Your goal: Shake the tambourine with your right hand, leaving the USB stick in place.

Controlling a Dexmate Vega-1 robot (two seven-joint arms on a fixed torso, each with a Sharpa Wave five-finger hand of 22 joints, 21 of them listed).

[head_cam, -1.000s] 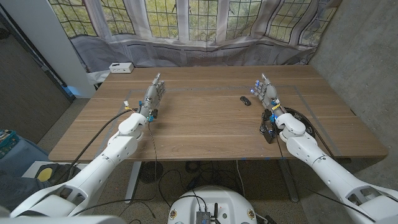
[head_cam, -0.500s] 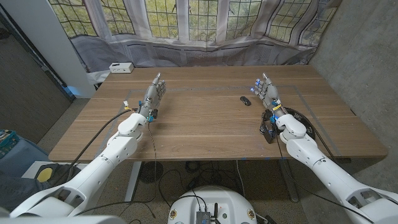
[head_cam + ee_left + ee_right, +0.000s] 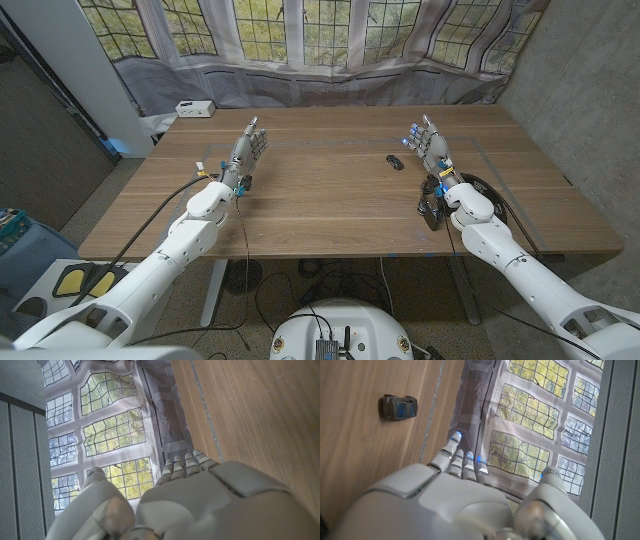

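Note:
The small dark USB stick [image 3: 395, 161] lies on the wooden table [image 3: 330, 190], just left of my right hand [image 3: 426, 143]; in the right wrist view the USB stick [image 3: 398, 407] lies beyond my right hand [image 3: 465, 495]. That hand stands on its edge with fingers straight and apart, holding nothing. A dark round ring, the tambourine [image 3: 493, 192], lies by my right wrist, partly hidden by the forearm. My left hand [image 3: 250, 146] stands upright at the table's left with fingers extended and nothing in it; the left wrist view shows the palm side of the left hand [image 3: 200, 500].
A small white box [image 3: 193, 108] sits at the table's far left corner. Behind the table hang a curtain and leaded windows [image 3: 300, 30]. A concrete wall [image 3: 580, 90] stands to the right.
My right hand has edged slightly toward the table's far side. The left hand, the USB stick and the tambourine have not moved.

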